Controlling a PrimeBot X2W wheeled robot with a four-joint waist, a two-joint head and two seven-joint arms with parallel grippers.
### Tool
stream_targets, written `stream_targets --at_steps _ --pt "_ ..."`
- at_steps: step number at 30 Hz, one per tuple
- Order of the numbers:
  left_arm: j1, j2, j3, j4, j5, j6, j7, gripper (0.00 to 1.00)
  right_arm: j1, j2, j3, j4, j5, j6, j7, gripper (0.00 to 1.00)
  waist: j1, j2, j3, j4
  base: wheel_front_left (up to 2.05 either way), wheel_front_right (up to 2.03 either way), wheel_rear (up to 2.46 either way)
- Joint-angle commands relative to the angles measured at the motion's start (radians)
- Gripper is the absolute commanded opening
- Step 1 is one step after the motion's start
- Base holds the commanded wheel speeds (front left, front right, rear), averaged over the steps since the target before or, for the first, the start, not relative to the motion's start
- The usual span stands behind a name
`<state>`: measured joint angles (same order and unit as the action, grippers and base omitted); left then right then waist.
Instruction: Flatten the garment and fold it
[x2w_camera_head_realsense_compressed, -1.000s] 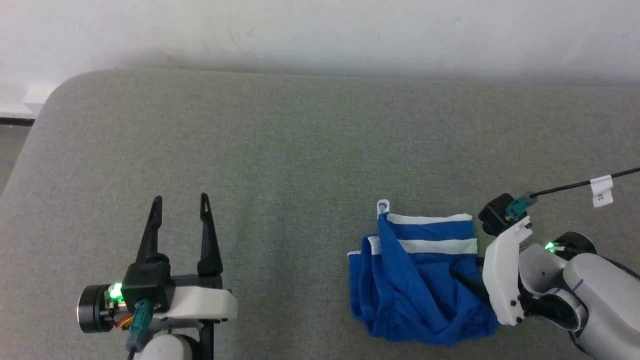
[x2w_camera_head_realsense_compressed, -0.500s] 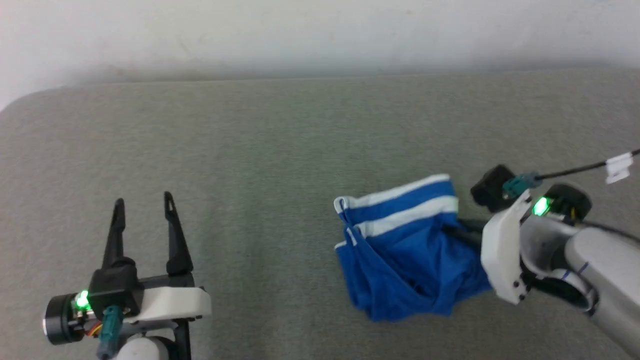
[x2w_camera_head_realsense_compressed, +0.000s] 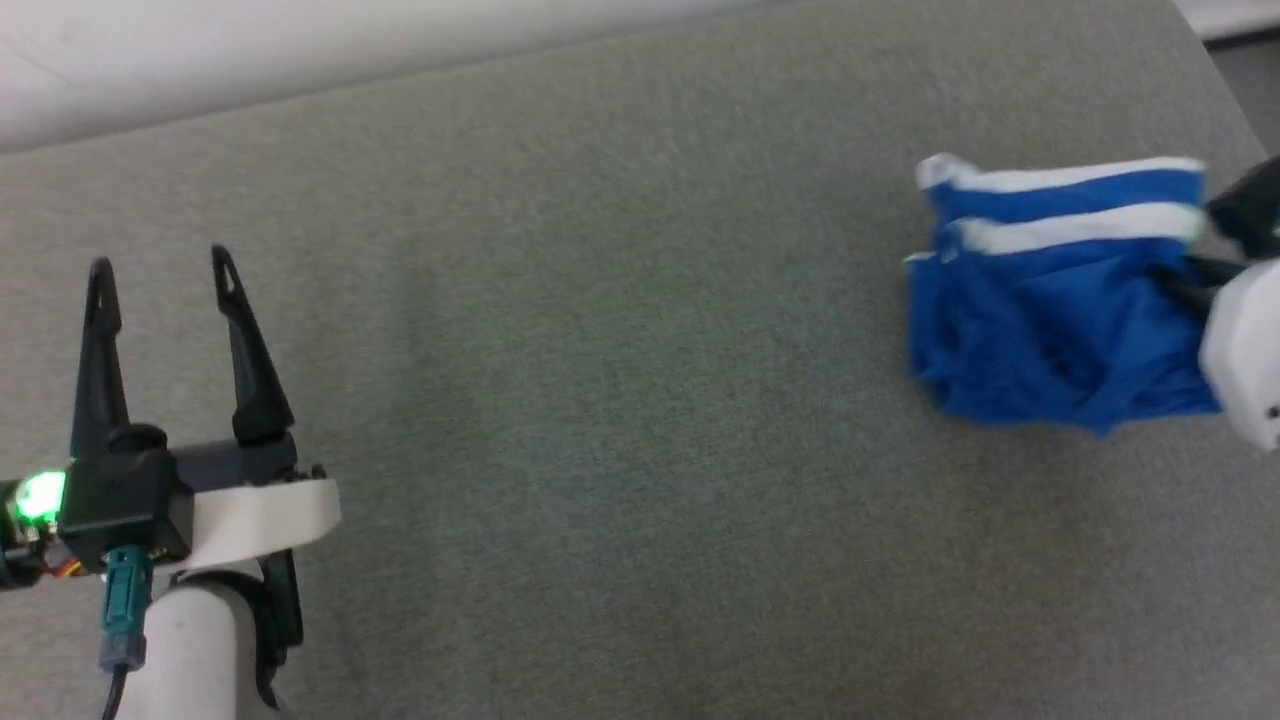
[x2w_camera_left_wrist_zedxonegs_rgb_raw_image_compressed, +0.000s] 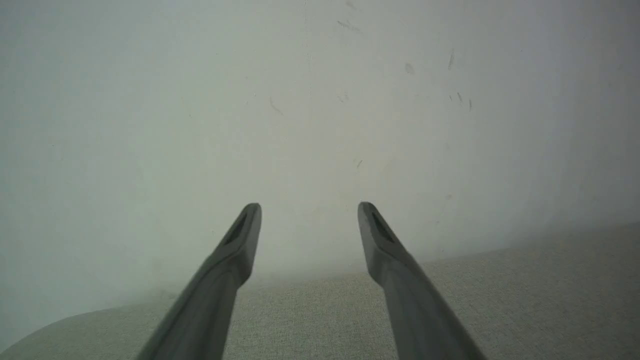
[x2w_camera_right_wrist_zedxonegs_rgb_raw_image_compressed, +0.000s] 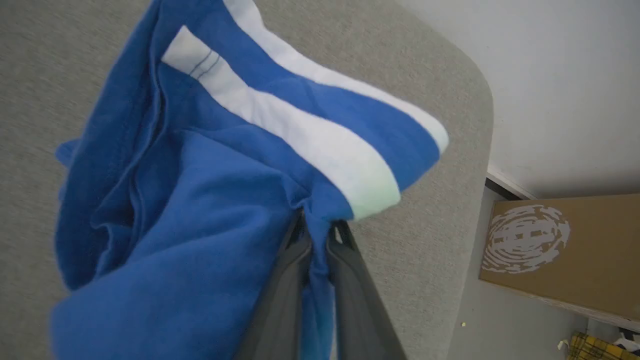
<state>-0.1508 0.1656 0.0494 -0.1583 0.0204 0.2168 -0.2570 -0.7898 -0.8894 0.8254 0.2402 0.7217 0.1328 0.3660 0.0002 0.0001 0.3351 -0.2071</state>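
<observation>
The garment (x2w_camera_head_realsense_compressed: 1050, 300) is a bunched pair of bright blue shorts with two white trim bands, at the far right of the head view over the grey padded surface. In the right wrist view my right gripper (x2w_camera_right_wrist_zedxonegs_rgb_raw_image_compressed: 320, 227) is shut on a fold of the garment (x2w_camera_right_wrist_zedxonegs_rgb_raw_image_compressed: 200, 200), which hangs crumpled from the two dark fingers. In the head view its white wrist shell sits at the right edge, with the fingers running into the cloth. My left gripper (x2w_camera_head_realsense_compressed: 160, 265) stands open at the lower left, nothing between its fingers (x2w_camera_left_wrist_zedxonegs_rgb_raw_image_compressed: 395, 255), far from the garment.
The grey padded surface (x2w_camera_head_realsense_compressed: 600, 400) spreads across the head view, its rounded corner (x2w_camera_right_wrist_zedxonegs_rgb_raw_image_compressed: 470, 100) close to the garment. A white wall (x2w_camera_left_wrist_zedxonegs_rgb_raw_image_compressed: 320, 100) rises behind. A brown cardboard box (x2w_camera_right_wrist_zedxonegs_rgb_raw_image_compressed: 560, 250) stands on the floor beyond the corner.
The head camera has swung right, shifting the whole picture. My right gripper has shut on the garment and lifted it, so it now hangs bunched. The left gripper stays open.
</observation>
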Motion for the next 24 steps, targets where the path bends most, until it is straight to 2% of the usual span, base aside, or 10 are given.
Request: stream_targets --at_steps 1,8,12,15,16,17,18,24 --pt "-0.024 0.011 -0.005 -0.009 0.009 0.0 -0.005 1.0 -0.027 -0.015 -0.009 0.031 -0.027 -0.002 -0.011 0.0 -0.0002 -0.0001 0.178 -0.118 0.0 0.0 0.0" --pt "-0.085 0.031 -0.052 -0.038 0.025 -0.003 -0.005 1.0 -0.117 -0.032 -0.064 0.253 -0.11 -0.002 -0.052 0.0 -0.0002 -0.0001 0.267 -0.072 0.0 0.0 0.0" --pt "-0.104 0.036 -0.069 -0.053 0.026 0.007 -0.005 1.0 -0.183 -0.005 -0.089 0.389 -0.19 -0.002 -0.084 0.0 -0.0002 -0.0001 0.291 -0.047 0.0 0.0 0.0" --pt "-0.109 0.037 -0.078 -0.059 0.023 0.017 -0.005 1.0 -0.201 0.046 -0.117 0.472 -0.163 -0.002 -0.091 0.0 -0.0002 -0.0001 0.291 -0.034 0.0 0.0 0.0" --pt "-0.109 0.036 -0.082 -0.059 0.022 0.021 -0.005 1.0 -0.205 0.057 -0.124 0.495 -0.159 -0.002 -0.097 0.05 -0.0002 -0.0001 0.286 -0.029 0.0 0.0 0.0" --pt "-0.107 0.035 -0.085 -0.058 0.021 0.024 -0.005 1.0 -0.209 0.064 -0.122 0.512 -0.169 -0.002 -0.106 0.47 -0.0002 -0.0001 0.279 -0.026 0.0 0.0 0.0" --pt "-0.104 0.034 -0.088 -0.055 0.018 0.028 -0.005 1.0 -0.215 0.07 -0.123 0.532 -0.182 -0.002 -0.118 1.0 -0.0002 -0.0001 0.268 -0.025 0.0 0.0 0.0" --pt "-0.069 0.018 -0.105 -0.022 -0.007 0.044 -0.005 1.0 -0.243 0.072 -0.15 0.602 -0.26 -0.002 -0.24 1.0 -0.0002 -0.0001 0.145 -0.001 0.0 0.0 0.0"
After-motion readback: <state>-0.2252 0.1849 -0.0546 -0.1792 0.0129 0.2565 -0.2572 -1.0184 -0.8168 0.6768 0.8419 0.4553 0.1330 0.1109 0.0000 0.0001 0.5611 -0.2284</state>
